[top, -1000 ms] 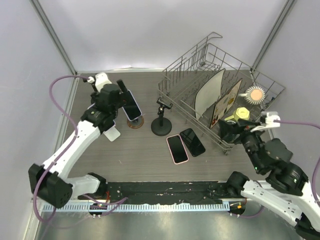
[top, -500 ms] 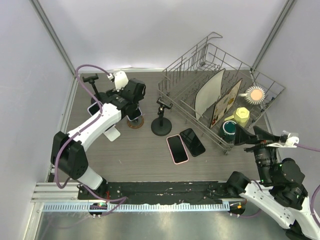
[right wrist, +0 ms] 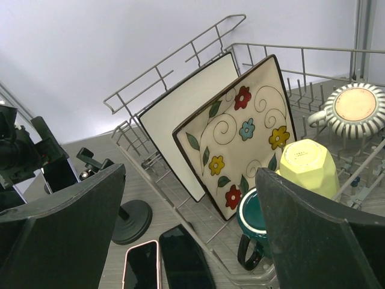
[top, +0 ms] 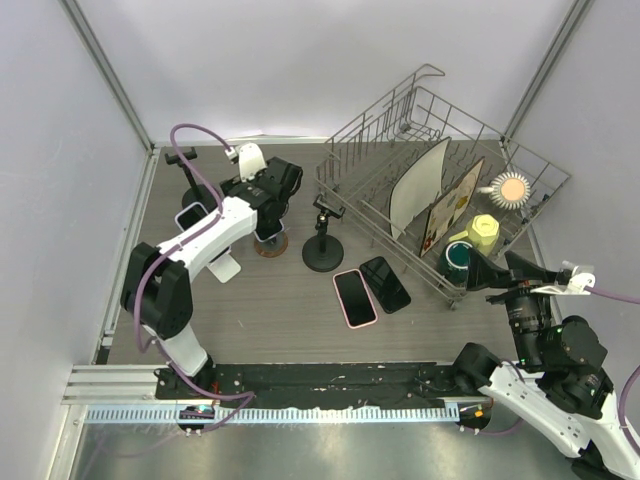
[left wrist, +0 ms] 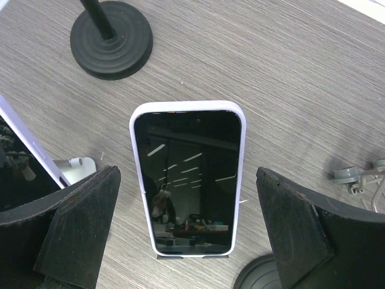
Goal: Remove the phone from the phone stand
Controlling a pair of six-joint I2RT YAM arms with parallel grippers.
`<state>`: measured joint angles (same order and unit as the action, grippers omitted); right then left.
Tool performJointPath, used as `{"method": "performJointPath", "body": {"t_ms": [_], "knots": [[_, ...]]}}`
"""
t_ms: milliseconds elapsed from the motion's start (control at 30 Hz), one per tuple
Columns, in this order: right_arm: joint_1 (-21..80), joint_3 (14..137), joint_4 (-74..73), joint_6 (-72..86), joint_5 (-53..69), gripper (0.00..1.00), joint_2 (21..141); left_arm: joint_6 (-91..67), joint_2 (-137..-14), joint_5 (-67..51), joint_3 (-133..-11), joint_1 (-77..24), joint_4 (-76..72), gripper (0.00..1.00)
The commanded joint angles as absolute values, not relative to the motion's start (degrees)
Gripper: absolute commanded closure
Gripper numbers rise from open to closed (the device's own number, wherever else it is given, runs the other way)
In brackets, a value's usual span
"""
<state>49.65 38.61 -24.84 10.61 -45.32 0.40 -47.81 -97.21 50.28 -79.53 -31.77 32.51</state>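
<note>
On the right, the right gripper (right wrist: 189, 180) is raised beside the dish rack, jaws spread wide and empty; leave it parked. To its left, a pink-cased phone (top: 354, 297) and a dark phone (top: 385, 284) lie flat on the table (top: 280, 315); ignore them. Beyond, your left gripper (left wrist: 187, 170) is wide open and holds nothing, one finger on either side of the phone (left wrist: 187, 178) propped on the phone stand (top: 268, 246), neither pad touching. It looks centred, so close evenly on the long edges, then draw it out along its own length; a sideways pull could tip the stand. Mind the neighbouring phone (left wrist: 18, 158) and, further back, the black stand base (left wrist: 111, 39).
</note>
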Motion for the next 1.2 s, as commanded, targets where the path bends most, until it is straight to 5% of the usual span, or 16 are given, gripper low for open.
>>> {"method": "performJointPath", "body": {"t_ms": [0,867,1167], "knots": [[49.57,38.5,-22.59,9.49,-44.56,0.06,1.41,-48.17,-97.73,51.24,-81.48,-31.82,29.53,0.0],[49.48,37.97,-22.24,8.7,-42.98,0.06,1.76,-52.91,-99.5,48.17,-77.17,-29.88,29.09,0.0],[49.57,37.97,-22.24,8.79,-42.63,0.06,1.67,-53.26,-96.16,46.85,-75.67,-29.88,28.65,0.25]]}}
